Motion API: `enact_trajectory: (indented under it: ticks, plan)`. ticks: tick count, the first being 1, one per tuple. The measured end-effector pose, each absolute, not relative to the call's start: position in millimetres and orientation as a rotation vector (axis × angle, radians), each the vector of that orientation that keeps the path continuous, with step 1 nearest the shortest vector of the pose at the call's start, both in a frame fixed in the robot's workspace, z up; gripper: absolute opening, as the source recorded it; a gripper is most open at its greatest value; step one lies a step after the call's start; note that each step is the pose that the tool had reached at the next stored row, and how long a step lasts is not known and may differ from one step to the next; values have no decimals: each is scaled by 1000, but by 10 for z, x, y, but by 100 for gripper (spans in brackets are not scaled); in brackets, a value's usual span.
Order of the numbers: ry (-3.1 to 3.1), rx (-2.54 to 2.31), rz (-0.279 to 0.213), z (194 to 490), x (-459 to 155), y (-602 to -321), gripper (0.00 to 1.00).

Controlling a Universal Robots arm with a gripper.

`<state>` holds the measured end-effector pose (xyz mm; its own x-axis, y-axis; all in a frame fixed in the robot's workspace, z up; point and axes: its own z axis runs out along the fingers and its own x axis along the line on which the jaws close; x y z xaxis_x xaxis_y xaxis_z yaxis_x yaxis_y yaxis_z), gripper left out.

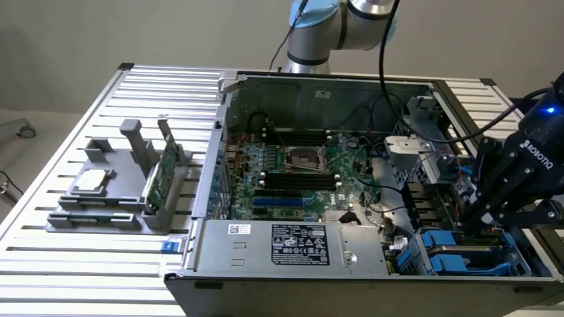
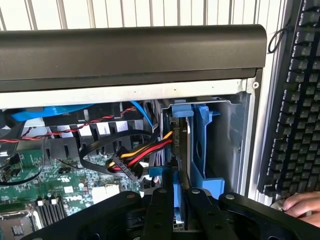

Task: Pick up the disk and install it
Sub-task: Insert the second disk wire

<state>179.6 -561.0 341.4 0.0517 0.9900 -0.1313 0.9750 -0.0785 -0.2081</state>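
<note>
In the wrist view the disk (image 2: 181,150) stands edge-on in the drive bay at the corner of the open computer case (image 1: 264,261), its dark edge framed by blue carrier rails (image 2: 202,145). My gripper (image 2: 176,194) is slightly open at the disk's near edge, with its black fingers close together. In the exterior view the gripper (image 1: 483,218) reaches down into the case at the exterior view's right, just above the blue carriers (image 1: 445,246). Its fingertips are hidden there by the case parts.
A bundle of red, yellow and black power cables (image 2: 135,157) runs right beside the bay. A keyboard (image 2: 295,100) and a person's hand (image 2: 300,207) lie outside the case wall. A grey holder (image 1: 115,195) with a chip and a green card stands at the exterior view's left.
</note>
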Motion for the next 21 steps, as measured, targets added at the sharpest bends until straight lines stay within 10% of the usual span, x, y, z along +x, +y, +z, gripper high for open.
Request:
enact_trajectory:
  ticks: [21]
  plan:
    - [-2104, -2186, 324, 3334, 1842, -5711, 16]
